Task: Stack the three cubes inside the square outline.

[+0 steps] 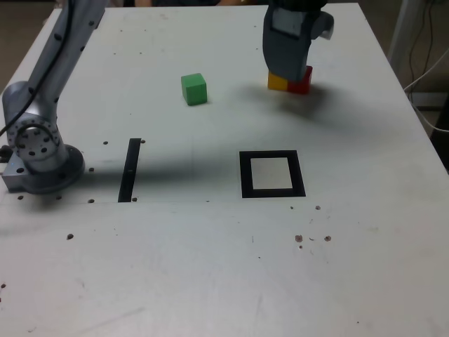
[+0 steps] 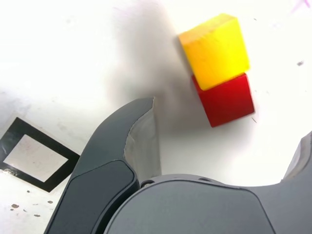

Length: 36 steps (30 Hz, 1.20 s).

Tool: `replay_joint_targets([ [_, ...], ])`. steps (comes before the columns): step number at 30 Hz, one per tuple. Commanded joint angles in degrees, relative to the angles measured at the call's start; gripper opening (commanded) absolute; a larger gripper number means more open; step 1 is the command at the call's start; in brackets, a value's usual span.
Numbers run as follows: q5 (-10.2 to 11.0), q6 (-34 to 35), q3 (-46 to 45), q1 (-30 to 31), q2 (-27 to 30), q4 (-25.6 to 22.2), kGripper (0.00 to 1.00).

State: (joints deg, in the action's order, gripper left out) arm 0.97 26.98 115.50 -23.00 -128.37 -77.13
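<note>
Square outline [image 1: 246, 174] on table [image 1: 168, 267], unfilled | end effector [image 2: 231, 134]: spread wide, empty, above cubes | red cube [image 2: 225, 101] touches yellow cube [image 2: 216, 52]; green cube [image 1: 194, 90] apart | advice: align jaws with one cube's free faces, descend straight, avoid nudging its neighbour

One green cube [image 1: 194, 90], one yellow cube [image 2: 214, 51] and one red cube [image 2: 225, 100] are counted, three cubes in total. One square outline [image 1: 246, 175] is recorded. One straight black strip [image 1: 130, 170] is noted. One arm [image 1: 52, 88] is registered, fitted with one pincer [image 2: 226, 139]. One bench [image 1: 175, 281] is entered in the count.
</note>
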Motion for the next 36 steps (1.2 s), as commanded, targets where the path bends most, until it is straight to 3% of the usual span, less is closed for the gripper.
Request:
replay_joint_targets([
  [1, -0.21, 0.46, -0.17, -0.26, -0.74, -0.07, 0.98],
  [9, -0.41, 1.45, -0.47, -1.79, -3.08, 0.65, 0.97],
  [21, -2.41, 2.84, 0.3, -1.72, -6.65, 3.09, 0.93],
  [36, -1.03, 3.72, 0.75, -2.32, -7.21, 4.34, 0.87],
])
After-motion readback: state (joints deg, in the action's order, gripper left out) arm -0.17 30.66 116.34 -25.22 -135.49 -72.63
